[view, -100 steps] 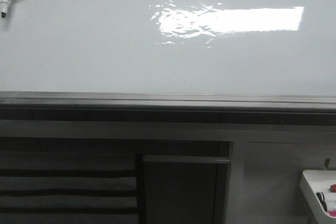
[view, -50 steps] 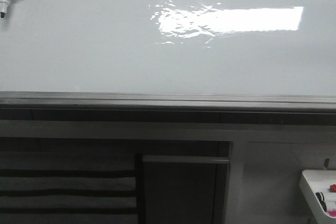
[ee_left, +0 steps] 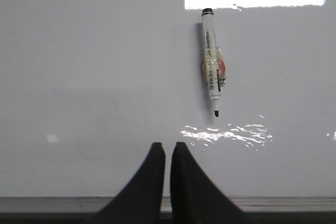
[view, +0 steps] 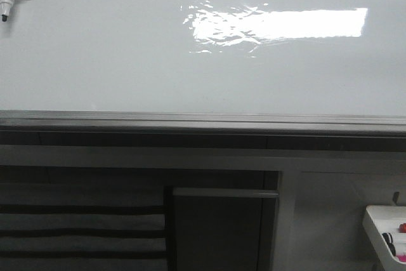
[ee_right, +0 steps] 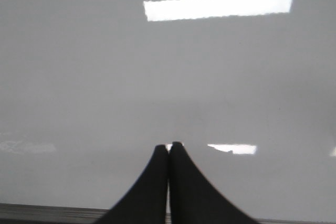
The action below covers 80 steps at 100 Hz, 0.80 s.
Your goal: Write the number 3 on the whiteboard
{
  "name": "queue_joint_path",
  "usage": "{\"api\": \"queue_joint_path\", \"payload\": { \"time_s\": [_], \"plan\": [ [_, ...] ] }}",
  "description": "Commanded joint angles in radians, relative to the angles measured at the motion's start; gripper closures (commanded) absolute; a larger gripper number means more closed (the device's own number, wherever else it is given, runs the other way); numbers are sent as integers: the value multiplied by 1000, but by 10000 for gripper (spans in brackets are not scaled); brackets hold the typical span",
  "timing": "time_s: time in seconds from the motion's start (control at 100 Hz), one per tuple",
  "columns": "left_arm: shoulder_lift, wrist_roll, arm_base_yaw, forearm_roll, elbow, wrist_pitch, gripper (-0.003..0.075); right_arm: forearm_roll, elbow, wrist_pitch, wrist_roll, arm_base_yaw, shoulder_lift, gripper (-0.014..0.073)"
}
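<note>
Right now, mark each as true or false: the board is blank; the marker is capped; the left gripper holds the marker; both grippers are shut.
1. The whiteboard has no digit on it. True.
2. The marker has its cap on. False: its dark tip is bare.
3. The left gripper holds the marker. False: the marker sits on the board, apart from the fingers.
4. The left gripper and the right gripper are both shut. True: the jaws are closed and empty.
</note>
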Motion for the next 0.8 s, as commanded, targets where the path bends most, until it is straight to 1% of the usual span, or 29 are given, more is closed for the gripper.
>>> {"api": "queue_joint_path", "payload": {
  "time_s": [0.0,0.01,0.02,0.05,0.07,0.08,0.09,0.1,0.11,0.12,0.14,0.15,0.16,0.19,0.21,0.24,0.29,0.53,0.66,0.79],
  "plan": [
    [15,-11,4,57,-33,-68,568,-26,-34,-79,-4,-5,21,519],
    [15,-11,4,64,-33,-68,551,-26,-34,-79,-4,-5,21,490],
    [15,-11,4,76,-33,-68,516,-27,-34,-79,-4,-5,21,475],
    [15,-11,4,91,-33,-67,460,-29,-34,-79,-4,-5,21,392],
    [15,-11,4,106,-33,-67,382,-29,-34,-79,-4,-5,21,358],
    [15,-11,2,109,-33,-67,363,-29,-34,-79,-4,-5,21,325],
    [15,-11,2,111,-33,-67,325,-29,-34,-79,-4,-5,21,307],
    [15,-11,2,111,-33,-67,325,-29,-34,-79,-4,-5,21,274],
    [15,-11,2,111,-33,-69,274,-29,-34,-79,-4,-5,21,258],
    [15,-11,2,109,-33,-69,259,-29,-34,-79,-4,-5,21,227],
    [15,-11,2,107,-33,-70,219,-29,-34,-79,-4,-5,21,197],
    [15,-11,2,102,-33,-70,197,-29,-34,-79,-4,-5,21,156],
    [15,-11,2,100,-33,-70,188,-29,-34,-79,-4,-5,21,156],
    [15,-11,2,94,-33,-70,160,-29,-34,-77,-4,-5,21,101],
    [15,-11,2,93,-33,-70,148,-29,-34,-77,-4,-5,21,83],
    [15,-11,2,93,-33,-70,143,-29,-34,-77,-4,-5,21,52],
    [15,-11,2,93,-33,-70,146,-29,-34,-77,-4,-5,21,35],
    [15,-11,2,88,-33,-71,188,-29,-34,-77,-4,-5,21,36],
    [15,-11,2,77,-33,-103,215,-23,-34,-77,-4,-5,21,36],
    [33,-11,2,54,-33,-133,249,12,-34,-77,-4,-5,21,36]
  ]
}}
